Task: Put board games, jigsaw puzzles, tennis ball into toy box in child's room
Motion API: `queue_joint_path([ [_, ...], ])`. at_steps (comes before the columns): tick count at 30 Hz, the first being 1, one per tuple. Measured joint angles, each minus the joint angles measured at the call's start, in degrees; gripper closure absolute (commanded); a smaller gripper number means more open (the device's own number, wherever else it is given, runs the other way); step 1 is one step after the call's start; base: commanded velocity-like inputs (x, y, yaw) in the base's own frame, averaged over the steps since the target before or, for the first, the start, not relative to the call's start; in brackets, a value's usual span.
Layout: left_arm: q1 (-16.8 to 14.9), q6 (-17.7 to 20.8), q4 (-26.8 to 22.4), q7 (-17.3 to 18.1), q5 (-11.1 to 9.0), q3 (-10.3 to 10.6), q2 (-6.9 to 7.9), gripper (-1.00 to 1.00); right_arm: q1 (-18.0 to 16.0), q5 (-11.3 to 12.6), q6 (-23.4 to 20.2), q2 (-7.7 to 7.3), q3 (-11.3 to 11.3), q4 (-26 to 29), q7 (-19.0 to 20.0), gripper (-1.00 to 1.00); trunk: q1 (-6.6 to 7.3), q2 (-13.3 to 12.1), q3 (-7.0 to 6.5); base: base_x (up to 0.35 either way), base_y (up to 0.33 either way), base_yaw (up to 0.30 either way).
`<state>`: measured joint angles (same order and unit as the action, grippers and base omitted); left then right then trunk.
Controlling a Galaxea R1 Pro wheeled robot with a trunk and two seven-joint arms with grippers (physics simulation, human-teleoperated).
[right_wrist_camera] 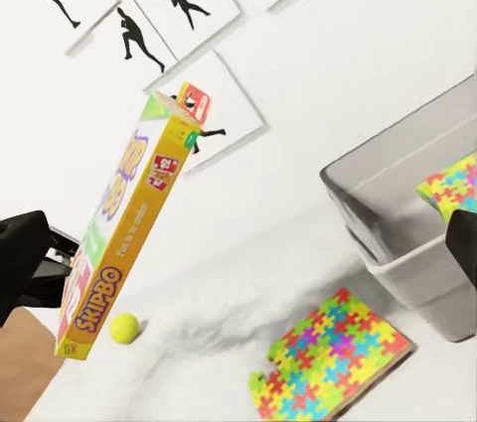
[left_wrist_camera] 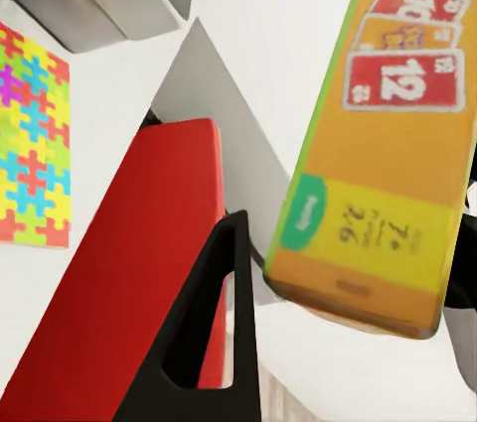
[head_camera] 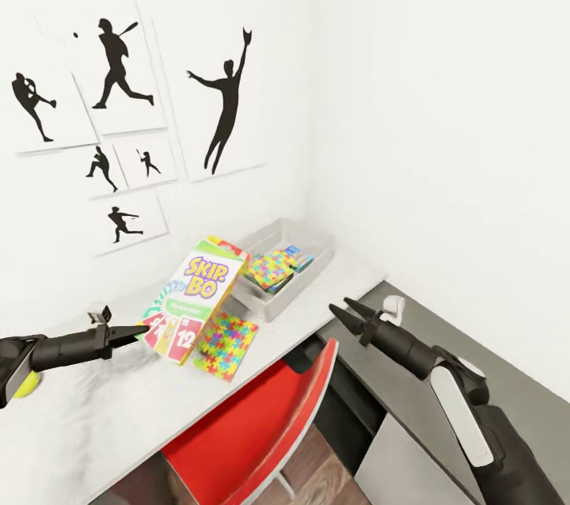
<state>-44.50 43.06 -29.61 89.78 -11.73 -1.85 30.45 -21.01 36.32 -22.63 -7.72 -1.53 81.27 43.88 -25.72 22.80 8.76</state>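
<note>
My left gripper (head_camera: 141, 328) pinches the SKIP-BO box (head_camera: 195, 297) above the tabletop (head_camera: 95, 418); my right gripper (head_camera: 342, 309) is spread, holding nothing.

— What sort of place do we have here?
— We see a child's bedroom corner: black baseball-player silhouette pictures (head_camera: 119, 125) on white walls, a pale desk (head_camera: 95, 418) with a red chair (head_camera: 261, 426).
— And toys?
— Yes: a jigsaw puzzle (head_camera: 226, 344), a SKIP-BO box (head_camera: 194, 298), a tennis ball (right_wrist_camera: 124, 328), a grey toy bin (head_camera: 305, 275).
</note>
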Motion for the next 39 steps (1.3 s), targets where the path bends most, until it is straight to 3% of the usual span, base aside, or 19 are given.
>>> queue_joint_path([
  [24,0.0,-0.1,0.0,0.0,-0.1,0.0,-0.13,1.00,0.0,0.0,-0.1,-0.32,0.1,-0.1,0.1,-1.00,-0.01,0.0,-1.63,0.199,-0.076,0.218],
  [29,0.0,-0.1,0.0,0.0,-0.1,0.0,-0.14,1.00,0.0,0.1,-0.1,-1.12,0.1,-0.1,0.1,-1.00,0.00,0.0,-1.73,0.195,-0.019,0.055],
  [39,0.0,-0.1,0.0,0.0,0.0,0.0,-0.14,1.00,0.0,0.1,-0.1,-1.21,0.1,-0.1,0.1,-1.00,-0.02,0.0,-1.74,0.135,-0.001,0.038],
])
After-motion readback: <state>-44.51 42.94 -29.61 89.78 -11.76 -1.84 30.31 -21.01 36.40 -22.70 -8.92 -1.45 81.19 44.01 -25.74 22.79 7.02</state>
